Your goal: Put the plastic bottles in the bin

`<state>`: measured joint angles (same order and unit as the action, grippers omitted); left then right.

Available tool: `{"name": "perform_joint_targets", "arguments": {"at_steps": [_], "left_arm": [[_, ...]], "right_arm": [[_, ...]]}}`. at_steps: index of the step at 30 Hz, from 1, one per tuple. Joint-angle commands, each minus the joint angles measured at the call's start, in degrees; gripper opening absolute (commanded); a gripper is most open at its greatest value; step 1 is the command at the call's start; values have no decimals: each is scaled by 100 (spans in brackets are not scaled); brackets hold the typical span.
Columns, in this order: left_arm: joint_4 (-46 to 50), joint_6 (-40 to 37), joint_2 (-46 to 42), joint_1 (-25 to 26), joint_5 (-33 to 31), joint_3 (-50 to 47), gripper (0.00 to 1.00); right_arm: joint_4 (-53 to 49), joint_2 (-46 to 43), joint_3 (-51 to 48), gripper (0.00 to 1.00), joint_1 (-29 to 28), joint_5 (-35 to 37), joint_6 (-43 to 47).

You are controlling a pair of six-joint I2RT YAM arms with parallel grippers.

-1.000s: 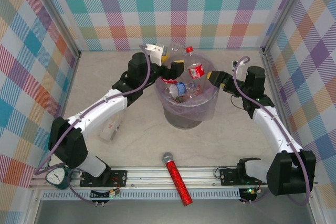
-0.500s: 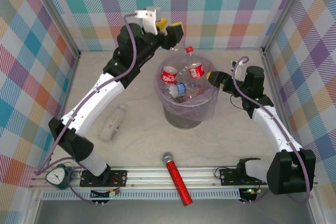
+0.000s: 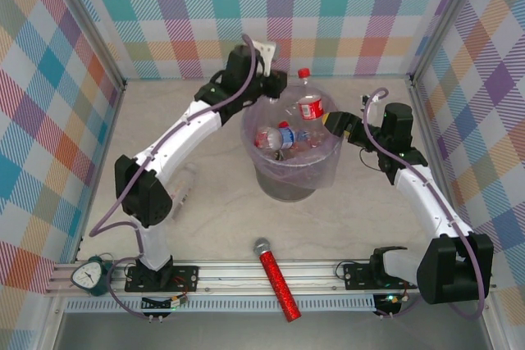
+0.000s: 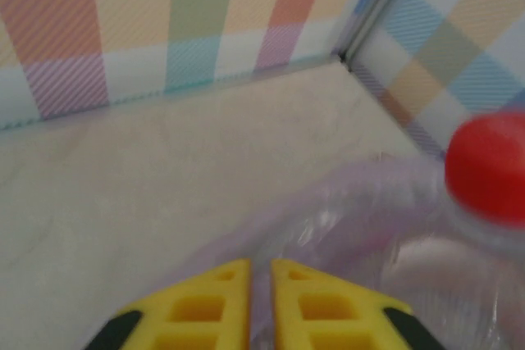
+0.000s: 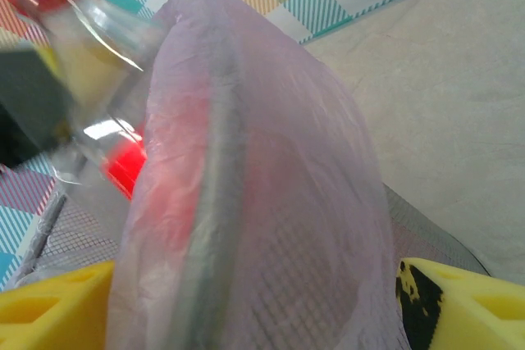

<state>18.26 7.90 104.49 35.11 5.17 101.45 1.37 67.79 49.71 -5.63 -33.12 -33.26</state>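
The bin [image 3: 289, 182] is a grey bucket lined with a lavender bag, at the table's middle. Several plastic bottles [image 3: 283, 135] lie inside it. A red-capped bottle [image 3: 309, 104] stands leaning at its far rim, its cap [image 4: 484, 170] blurred beside the bag [image 4: 353, 202]. Another bottle [image 3: 185, 184] lies on the table to the left, partly behind my left arm. My left gripper [image 3: 276, 81] [image 4: 261, 268] hovers shut over the bin's far-left rim. My right gripper [image 3: 335, 123] [image 5: 254, 293] is open, its fingers straddling the right rim [image 5: 213, 202].
A red glittery microphone [image 3: 277, 280] lies at the near edge between the arm bases. A round gauge [image 3: 90, 272] sits at the near left corner. Checked walls close in the table on three sides.
My left arm came away from the bin, rose, then swung down to the far-left rim while its jaws closed. Bottles in the bin have shifted. The right arm has not moved.
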Motion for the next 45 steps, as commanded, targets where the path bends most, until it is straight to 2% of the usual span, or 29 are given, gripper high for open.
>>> {"name": "perform_joint_targets", "arguments": {"at_steps": [1, 6, 12, 16, 19, 22, 28, 31, 35, 40, 45], "left_arm": [[74, 185, -685, 82, 125, -745, 13], [-28, 247, -902, 143, -17, -1327, 14], [-184, 266, -958, 136, 62, -1069, 17], [-55, 182, -939, 136, 63, -647, 30], [107, 55, -991, 136, -10, -337, 49], [348, -110, -1094, 120, -184, -17, 61], [1517, -215, -1596, -203, -840, 220, 67], [2303, -80, -2060, -598, -1043, -152, 68], [3043, 226, -2924, -1360, -1053, -1296, 71], [3340, 530, -3880, -2272, -688, -2984, 77], [3446, 445, -3982, -2633, -644, -4114, 91]], "right_arm": [[18, 13, 144, 83, -34, -23, 127], [101, 103, 144, 83, -77, -50, 65], [53, 84, 179, 83, -114, -27, 85], [39, 59, 187, 83, -114, -27, 93], [26, 63, 203, 83, -110, -41, 115], [46, 92, 205, 83, -106, -58, 113], [30, 103, 205, 83, -113, -71, 145], [-22, 103, 223, 83, -114, -71, 208], [-32, 136, 232, 83, -112, -86, 251], [12, 183, 237, 83, -112, -148, 241], [34, 191, 226, 83, -121, -159, 224]]}}
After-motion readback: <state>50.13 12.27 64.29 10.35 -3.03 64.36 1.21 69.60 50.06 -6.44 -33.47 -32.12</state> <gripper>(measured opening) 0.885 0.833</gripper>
